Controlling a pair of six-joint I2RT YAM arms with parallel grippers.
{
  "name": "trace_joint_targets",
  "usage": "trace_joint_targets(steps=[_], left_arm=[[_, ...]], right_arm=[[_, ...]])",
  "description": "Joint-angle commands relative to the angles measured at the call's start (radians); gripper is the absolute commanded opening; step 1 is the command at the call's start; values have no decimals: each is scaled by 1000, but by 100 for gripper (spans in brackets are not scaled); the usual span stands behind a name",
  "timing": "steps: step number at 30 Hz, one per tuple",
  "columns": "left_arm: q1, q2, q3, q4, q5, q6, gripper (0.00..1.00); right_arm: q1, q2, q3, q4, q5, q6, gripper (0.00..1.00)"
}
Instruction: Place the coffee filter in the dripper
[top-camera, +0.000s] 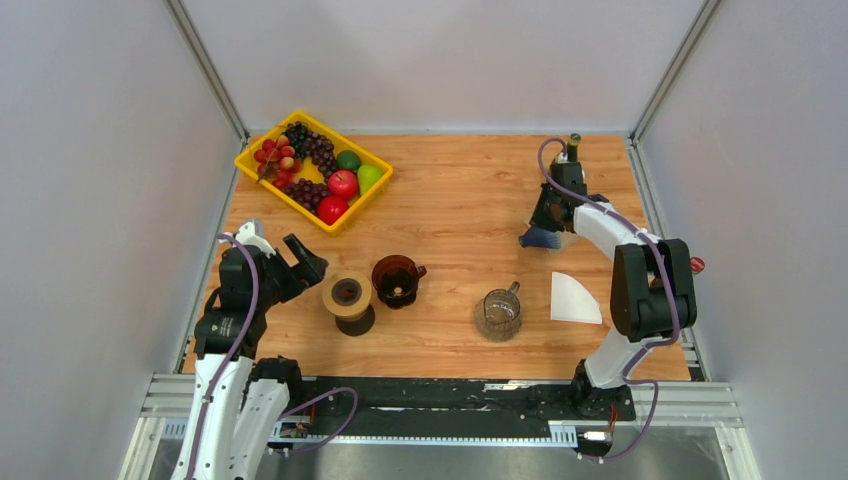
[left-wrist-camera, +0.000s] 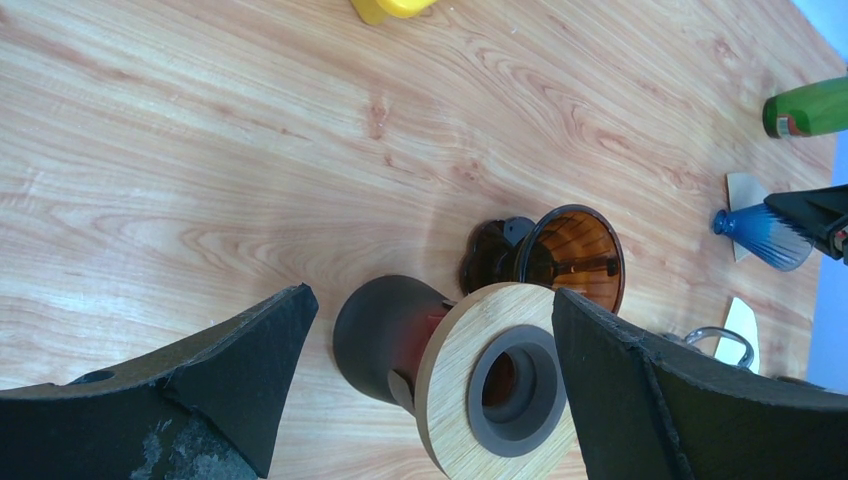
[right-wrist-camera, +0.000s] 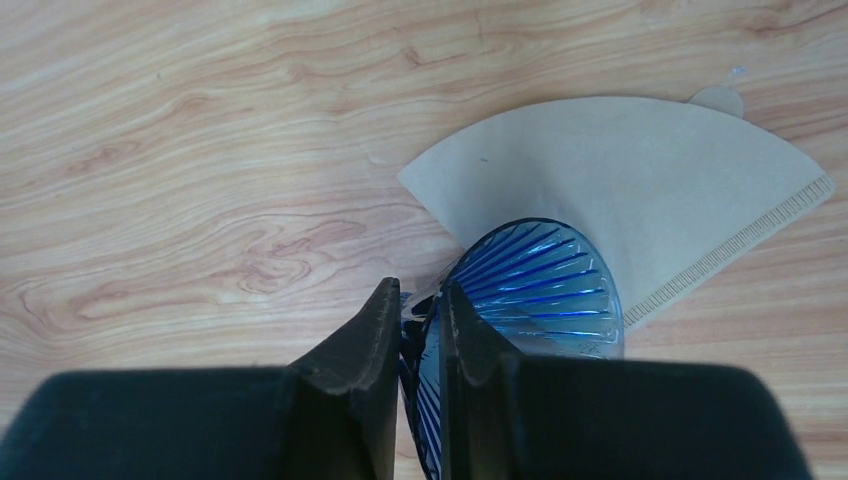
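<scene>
A white coffee filter (top-camera: 573, 298) lies flat on the table at the right. A tan coffee filter (right-wrist-camera: 620, 170) lies under a blue ribbed dripper (right-wrist-camera: 540, 290). My right gripper (right-wrist-camera: 415, 295) is shut on the blue dripper's rim, at the table's far right (top-camera: 545, 235). A brown dripper (top-camera: 397, 280) sits mid-table, also in the left wrist view (left-wrist-camera: 570, 255). My left gripper (top-camera: 312, 275) is open and empty, its jaws wide, just left of a dark carafe with a wooden collar (left-wrist-camera: 500, 380).
A yellow basket (top-camera: 262, 175) of fruit stands at the back left. A glass cup (top-camera: 499, 313) sits between the brown dripper and the white filter. A green bottle (top-camera: 573, 148) stands at the back right. Grey walls close in both sides.
</scene>
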Motion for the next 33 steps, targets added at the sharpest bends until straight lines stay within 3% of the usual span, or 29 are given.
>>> trace_joint_targets(steps=[1,7,18,25,33], left_arm=[[-2,-6,20,13,10,12,100],[-3,-8,22,13,3,10,100],[-3,-5,39,2,-26,24,100],[-3,-1,46,-7,-59,35,100],[-3,14,103,-56,-147,29,100]], right_arm=[[-4,-25,-17,25,9,13,10],[-1,-100,-19,23,-40,-25,0],[115,-295,5,36,-87,-202,0],[437,-432,50,64,46,-471,0],[761,-426,105,127,106,-819,0]])
